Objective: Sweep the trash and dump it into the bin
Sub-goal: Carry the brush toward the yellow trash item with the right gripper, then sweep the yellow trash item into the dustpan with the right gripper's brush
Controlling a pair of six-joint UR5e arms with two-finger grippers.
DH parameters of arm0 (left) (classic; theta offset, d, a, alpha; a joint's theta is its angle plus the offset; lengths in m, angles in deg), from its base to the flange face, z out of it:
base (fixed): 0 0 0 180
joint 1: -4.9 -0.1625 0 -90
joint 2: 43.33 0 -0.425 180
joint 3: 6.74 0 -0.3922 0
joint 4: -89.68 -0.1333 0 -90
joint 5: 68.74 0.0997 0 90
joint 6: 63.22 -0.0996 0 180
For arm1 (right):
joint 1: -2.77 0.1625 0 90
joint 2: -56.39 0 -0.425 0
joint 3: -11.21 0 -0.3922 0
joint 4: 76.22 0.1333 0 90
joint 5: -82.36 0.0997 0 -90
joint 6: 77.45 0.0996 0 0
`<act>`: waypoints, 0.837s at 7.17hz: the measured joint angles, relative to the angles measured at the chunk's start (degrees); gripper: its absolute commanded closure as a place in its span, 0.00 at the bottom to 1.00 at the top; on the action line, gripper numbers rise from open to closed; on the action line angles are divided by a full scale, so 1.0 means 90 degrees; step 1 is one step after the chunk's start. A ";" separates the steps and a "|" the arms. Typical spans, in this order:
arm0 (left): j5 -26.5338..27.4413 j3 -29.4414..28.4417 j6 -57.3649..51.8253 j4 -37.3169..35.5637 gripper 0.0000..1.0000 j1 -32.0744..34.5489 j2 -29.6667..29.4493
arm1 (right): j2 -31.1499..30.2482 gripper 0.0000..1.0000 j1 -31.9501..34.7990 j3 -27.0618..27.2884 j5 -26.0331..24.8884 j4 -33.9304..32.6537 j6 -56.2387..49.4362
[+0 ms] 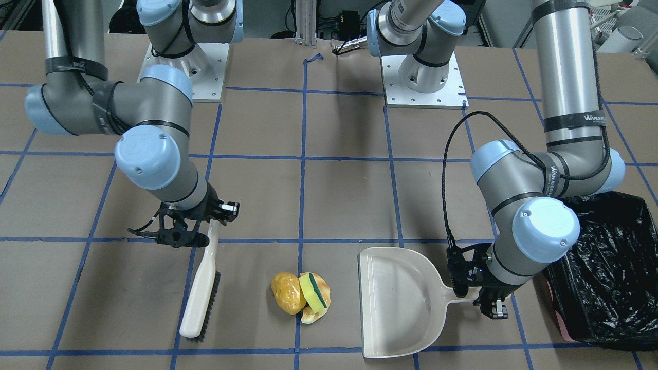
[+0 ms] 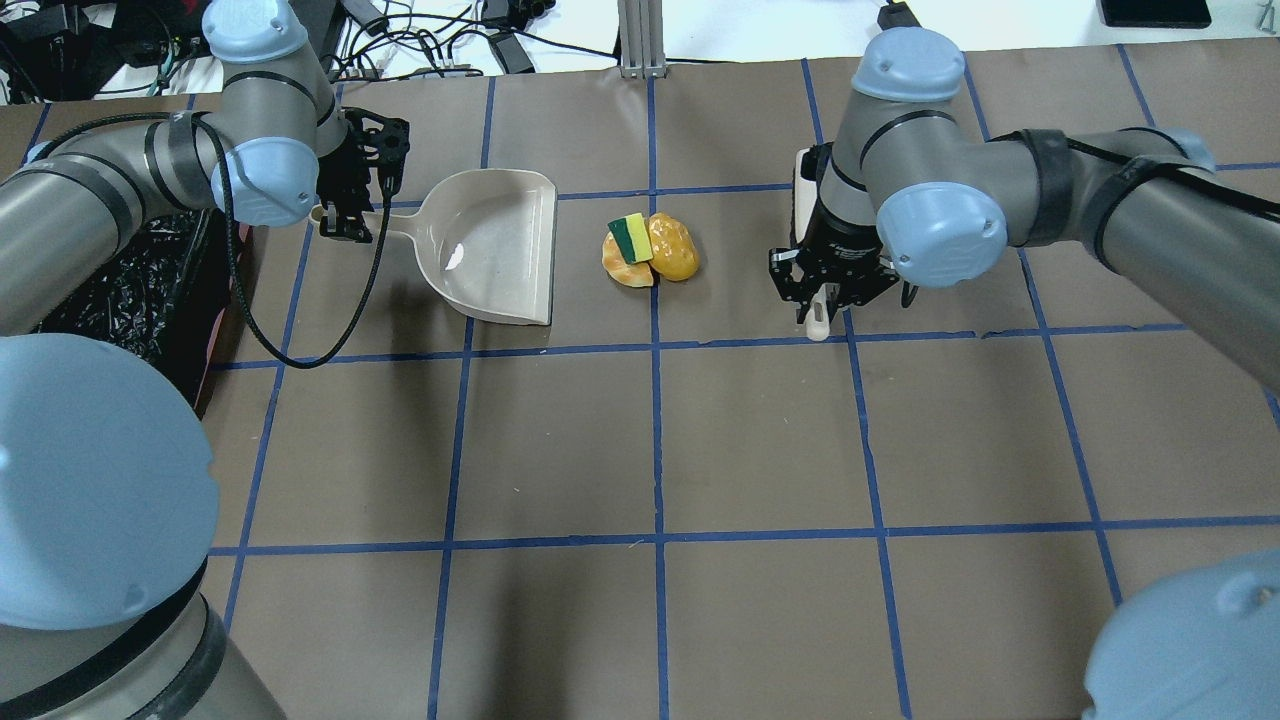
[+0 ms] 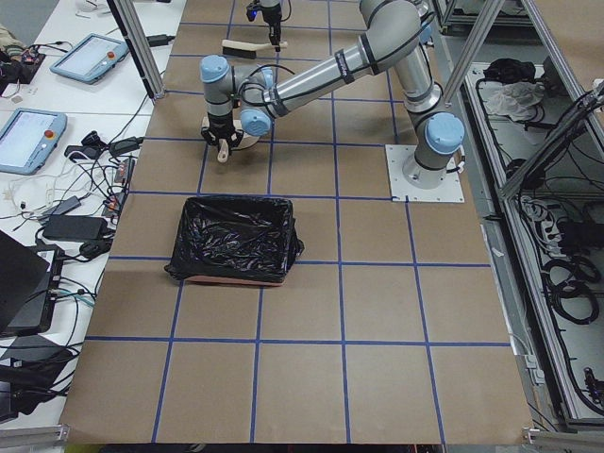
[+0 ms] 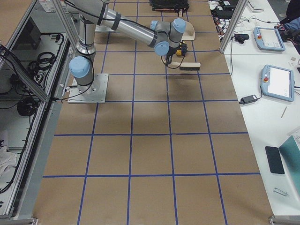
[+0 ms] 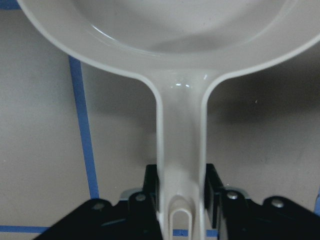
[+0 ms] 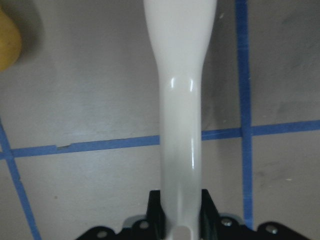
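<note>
The trash is a small pile on the table: golden-brown toy bread pieces (image 1: 288, 294) (image 2: 676, 250) with a yellow and green sponge (image 1: 314, 290) (image 2: 630, 238) leaning on them. My left gripper (image 1: 467, 292) (image 2: 346, 214) (image 5: 181, 197) is shut on the handle of the beige dustpan (image 1: 398, 303) (image 2: 492, 250) (image 5: 180, 35), which lies flat with its mouth toward the pile. My right gripper (image 1: 206, 232) (image 2: 824, 298) (image 6: 180, 212) is shut on the handle of a white brush (image 1: 199, 295) (image 6: 181, 100) on the pile's other side. The bin (image 1: 614, 272) (image 2: 130, 280) (image 3: 236, 236), lined with black plastic, stands beside my left arm.
The brown table is marked with a blue tape grid. The arm bases (image 1: 424, 82) are bolted at the robot's edge. A black cable (image 2: 300, 355) loops from my left wrist over the table. Tablets and cables lie on side benches (image 3: 38, 132).
</note>
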 measured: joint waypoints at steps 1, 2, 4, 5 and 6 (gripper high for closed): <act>0.0038 0.0010 0.0006 0.0001 0.99 0.0018 0.0000 | 0.0050 1.00 0.0229 -0.0006 0.0125 -0.0007 0.0279; 0.0054 0.0017 0.0009 0.0000 0.99 0.0026 0.0000 | 0.0126 1.00 0.0442 -0.0013 0.0248 -0.0016 0.0510; 0.0054 0.0022 0.0013 0.0000 0.99 0.0030 0.0000 | 0.0323 1.00 0.0832 -0.0069 0.0378 -0.0191 0.0956; 0.0048 0.0022 0.0020 0.0000 0.99 0.0029 -0.0004 | 0.0430 1.00 0.0992 -0.0143 0.0392 -0.0261 0.1180; 0.0039 0.0023 0.0026 0.0000 0.99 0.0027 -0.0007 | 0.0502 1.00 0.1119 -0.0239 0.0401 -0.0300 0.1362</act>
